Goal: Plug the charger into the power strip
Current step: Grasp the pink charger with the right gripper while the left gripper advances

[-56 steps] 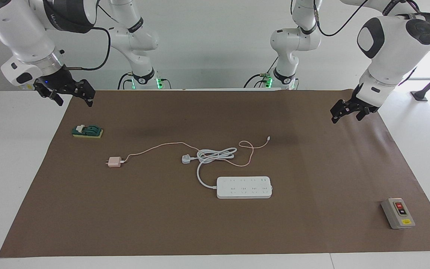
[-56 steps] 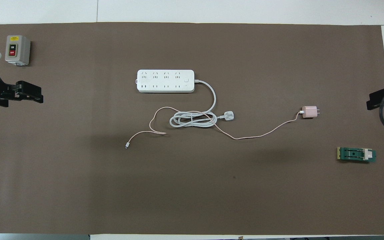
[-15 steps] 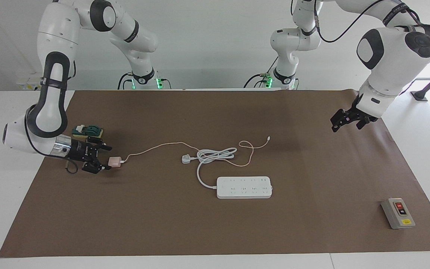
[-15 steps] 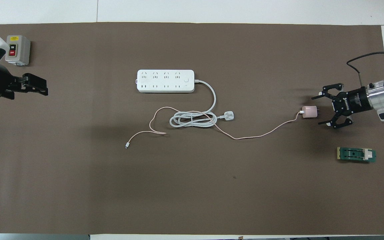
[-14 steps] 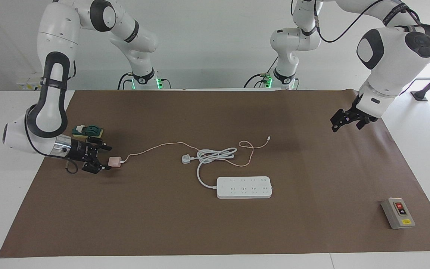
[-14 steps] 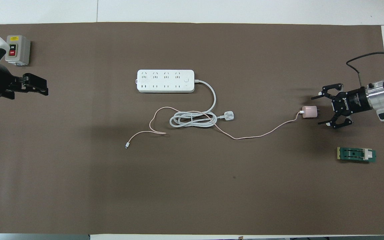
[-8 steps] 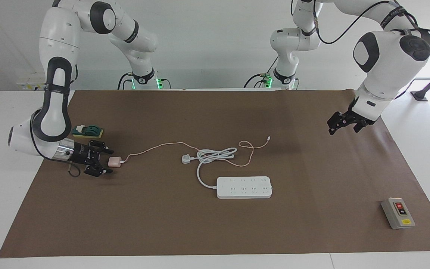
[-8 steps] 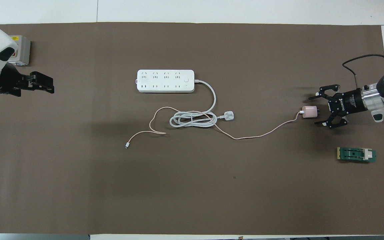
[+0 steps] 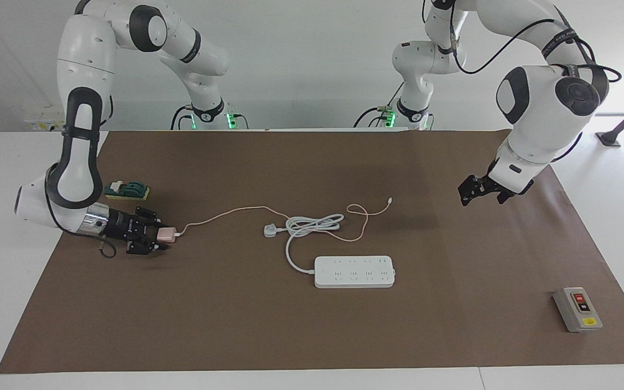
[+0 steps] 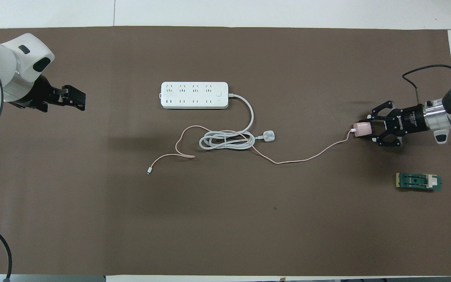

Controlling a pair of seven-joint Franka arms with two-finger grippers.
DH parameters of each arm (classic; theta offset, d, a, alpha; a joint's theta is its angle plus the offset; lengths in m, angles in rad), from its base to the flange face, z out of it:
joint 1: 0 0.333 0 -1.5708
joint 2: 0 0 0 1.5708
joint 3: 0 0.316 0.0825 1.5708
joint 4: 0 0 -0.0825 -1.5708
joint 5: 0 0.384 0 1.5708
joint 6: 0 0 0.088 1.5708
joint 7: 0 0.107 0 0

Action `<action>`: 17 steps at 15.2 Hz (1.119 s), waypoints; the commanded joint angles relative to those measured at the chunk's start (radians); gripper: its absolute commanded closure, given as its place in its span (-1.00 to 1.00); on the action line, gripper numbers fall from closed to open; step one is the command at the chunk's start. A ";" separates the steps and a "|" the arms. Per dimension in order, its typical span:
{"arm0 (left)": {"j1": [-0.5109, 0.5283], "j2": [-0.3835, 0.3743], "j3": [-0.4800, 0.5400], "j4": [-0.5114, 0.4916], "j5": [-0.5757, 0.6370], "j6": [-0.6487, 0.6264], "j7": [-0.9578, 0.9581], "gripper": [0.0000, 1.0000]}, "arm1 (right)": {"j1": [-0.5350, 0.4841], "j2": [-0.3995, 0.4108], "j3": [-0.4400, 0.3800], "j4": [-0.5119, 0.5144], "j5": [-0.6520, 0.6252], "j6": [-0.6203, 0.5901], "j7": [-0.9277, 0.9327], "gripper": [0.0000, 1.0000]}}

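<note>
The charger (image 9: pixel 168 234) (image 10: pixel 359 129), a small pale-pink cube, lies on the brown mat toward the right arm's end of the table. My right gripper (image 9: pixel 159 236) (image 10: pixel 368 129) lies low along the mat and is closing on the charger's prong end. The thin pink cable (image 9: pixel 220 215) runs from the cube to its loose connector (image 10: pixel 148 171). The power strip (image 9: pixel 354 271) (image 10: pixel 194 95) lies flat mid-table, sockets up, farther from the robots than its coiled cord. My left gripper (image 9: pixel 472 195) (image 10: pixel 74 98) hangs open over bare mat, holding nothing.
The strip's thick white cord (image 10: pixel 225 140) is coiled between strip and robots, ending in a white plug (image 9: pixel 270 231), and the pink cable crosses it. A green part (image 9: pixel 128 190) (image 10: pixel 418 182) lies near the right gripper. A grey button box (image 9: pixel 577 309) sits at the left arm's end.
My right gripper has slid forward around the charger and is closing on it. The left arm has swung inward toward the middle of the table, its gripper still open.
</note>
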 commanded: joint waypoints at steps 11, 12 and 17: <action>0.014 0.055 -0.021 0.017 -0.722 -0.021 0.082 -1.00 | 0.113 -0.080 0.028 0.101 0.068 -0.114 0.163 1.00; 0.014 0.074 -0.021 0.017 -0.786 -0.030 0.112 -1.00 | 0.141 -0.086 0.029 0.106 0.088 -0.111 0.204 1.00; 0.046 0.139 -0.021 -0.012 -1.096 -0.116 0.275 -1.00 | 0.290 -0.118 0.029 0.142 0.170 -0.042 0.397 1.00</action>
